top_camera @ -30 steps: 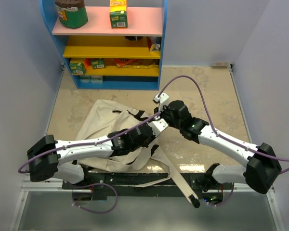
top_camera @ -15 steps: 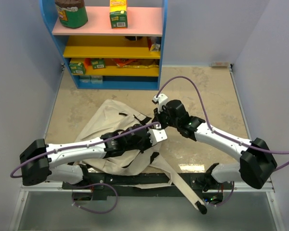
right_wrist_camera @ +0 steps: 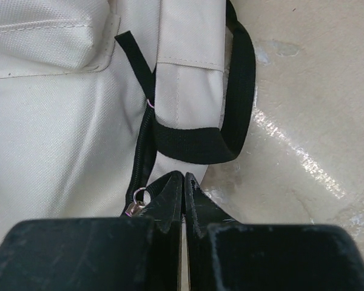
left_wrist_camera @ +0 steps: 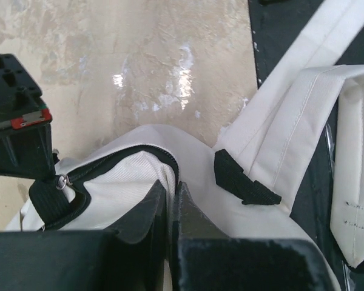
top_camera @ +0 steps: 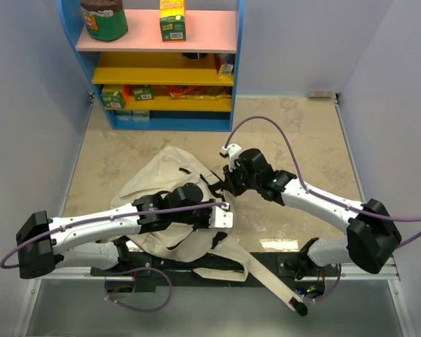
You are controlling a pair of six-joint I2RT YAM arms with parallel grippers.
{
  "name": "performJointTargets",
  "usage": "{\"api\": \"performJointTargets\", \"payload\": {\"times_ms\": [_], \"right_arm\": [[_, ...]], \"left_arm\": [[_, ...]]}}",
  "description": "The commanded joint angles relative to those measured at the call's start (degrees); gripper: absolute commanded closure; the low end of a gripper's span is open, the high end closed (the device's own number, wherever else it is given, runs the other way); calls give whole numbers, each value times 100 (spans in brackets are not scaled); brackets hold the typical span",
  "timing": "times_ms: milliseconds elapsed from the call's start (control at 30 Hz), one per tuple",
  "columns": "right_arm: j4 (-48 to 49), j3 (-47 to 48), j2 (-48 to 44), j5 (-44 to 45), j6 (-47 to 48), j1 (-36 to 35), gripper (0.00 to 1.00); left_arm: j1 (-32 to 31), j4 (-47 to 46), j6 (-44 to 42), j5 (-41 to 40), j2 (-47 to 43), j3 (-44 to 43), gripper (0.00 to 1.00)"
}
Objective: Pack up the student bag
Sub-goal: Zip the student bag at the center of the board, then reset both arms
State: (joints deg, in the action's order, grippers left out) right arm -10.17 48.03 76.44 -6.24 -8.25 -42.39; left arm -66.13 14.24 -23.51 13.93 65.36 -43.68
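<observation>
Cream student bag [top_camera: 165, 172] crumpled, zip end rightward (straps [top_camera: 265, 271] trailing near-right).

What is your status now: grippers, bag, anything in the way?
Left gripper shut on student bag at its opening. Right gripper shut on it near zipper pull. Bag crumpled on table. Long strap trails over near edge.

Your top camera looks down on the whole bench [top_camera: 302, 140] from high up. Both wrist cameras sit close against the student bag [top_camera: 158, 174].
</observation>
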Motion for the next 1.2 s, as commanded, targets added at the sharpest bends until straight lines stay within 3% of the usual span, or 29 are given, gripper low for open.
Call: {"api": "performJointTargets", "payload": {"times_ms": [0,233,533,767,867,967,1033,1133,1167], "right_arm": [[586,347,90,800,-27,179,100],[771,672,415,975,8,179,100],[938,1129,881,1888,113,441,100],[965,1051,689,1513,-9,653,100],[1000,708,495,1354,-185,645,100],[991,506,371,1196,-414,653,100],[991,409,371,1090,-615,653,99],[1123,304,345,984,-861,688,80],[1132,286,319,976,-923,714,69]], "left_arm": [[-251,658,-514,1937,-366,123,100],[-488,1353,-1594,2385,-410,97,100],[-612,1766,-2193,2562,-376,27,100],[-629,1617,-2167,2246,-322,-44,100],[-621,1152,-1799,1772,-331,26,100],[-612,818,-1701,1341,-296,70,87],[-612,686,-1832,1226,-226,18,67],[-620,422,-1841,1112,-7,-429,41],[-621,387,-1885,1085,55,-587,31]]}}
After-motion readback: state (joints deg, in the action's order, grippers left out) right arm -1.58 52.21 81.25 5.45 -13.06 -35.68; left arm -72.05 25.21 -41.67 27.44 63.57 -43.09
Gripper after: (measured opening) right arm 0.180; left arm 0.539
